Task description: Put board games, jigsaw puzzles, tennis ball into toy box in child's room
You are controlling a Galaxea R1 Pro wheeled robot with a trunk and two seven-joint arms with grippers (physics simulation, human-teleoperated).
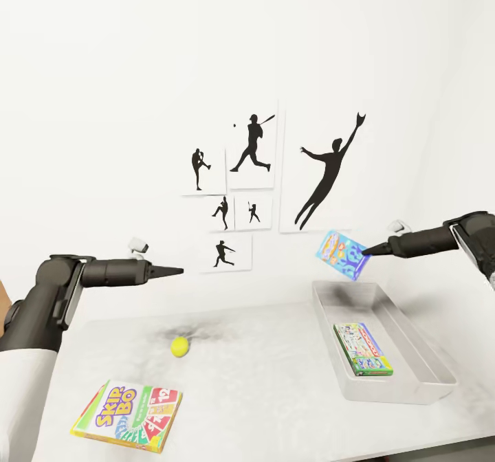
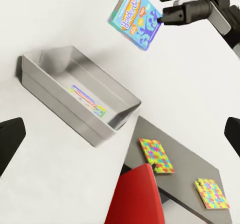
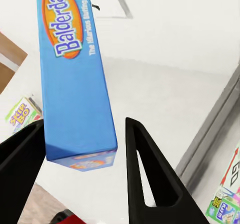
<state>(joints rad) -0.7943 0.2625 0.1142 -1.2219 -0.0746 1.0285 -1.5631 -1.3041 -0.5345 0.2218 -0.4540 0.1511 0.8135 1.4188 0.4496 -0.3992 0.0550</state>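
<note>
R pincer (image 1: 366, 249) grips blue board game (image 1: 342, 254) by one edge above toy box (image 1: 412, 352); could swing, miss rim. L pincer (image 1: 180, 270): empty.

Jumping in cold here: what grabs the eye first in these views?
The blue Balderdash box hangs in the air above the far end of the grey toy box, pinched by the right gripper. Inside the bin lies a green-edged game; the tennis ball and SKIP-BO box wait on the table.

Blue board game (image 1: 342, 254), yellow-green tennis ball (image 1: 179, 346)
</note>
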